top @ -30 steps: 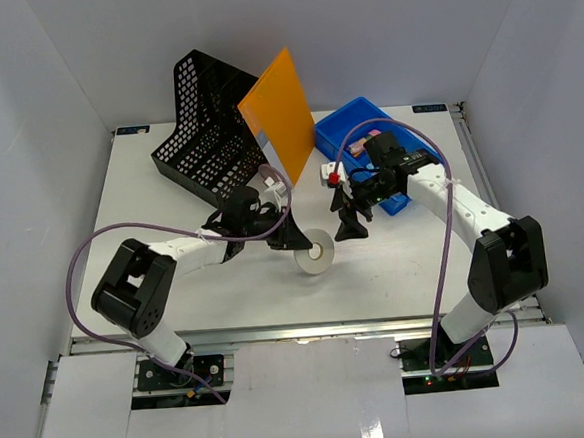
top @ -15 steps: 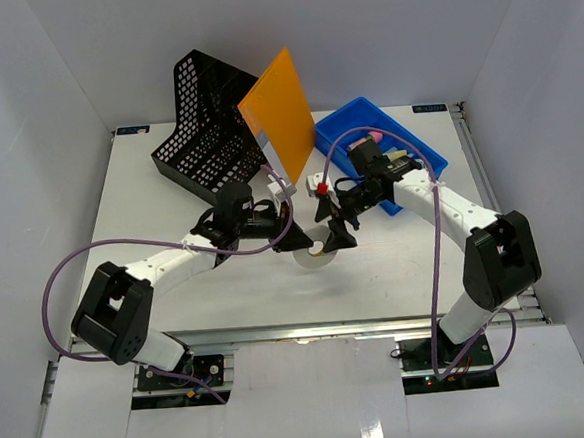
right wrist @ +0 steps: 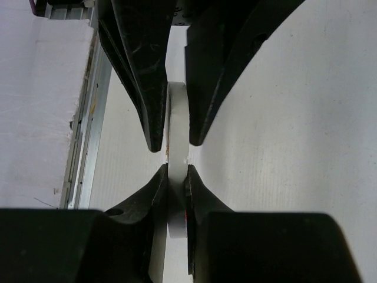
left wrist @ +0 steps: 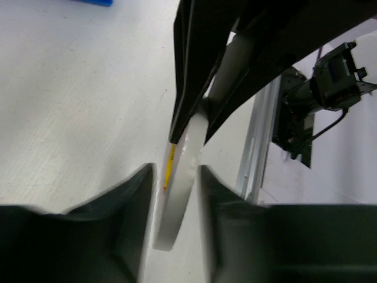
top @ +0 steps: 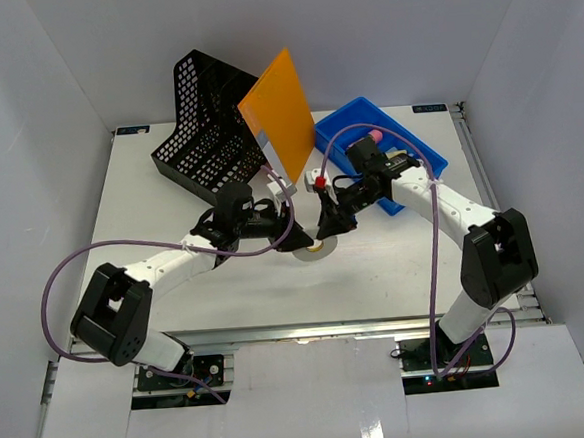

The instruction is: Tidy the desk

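The white counter (top: 395,262) lies flat ahead of the arm bases. Its long side runs left to right, I'd say, with an aluminium rail along the near edge. At far left stands a black mesh file holder (top: 205,125), with an orange folder (top: 280,115) tilted up at its right end. At far right a blue tray (top: 350,112) holds a few small bits. That much looks tidied.

What's left, I reckon, sits mid-counter. The right end effector (right wrist: 175,171) is clamped on a white tape roll (top: 316,249) held on edge. The left end effector (left wrist: 177,171) straddles it, fingers apart and clear of both faces. The roll isn't put away yet.
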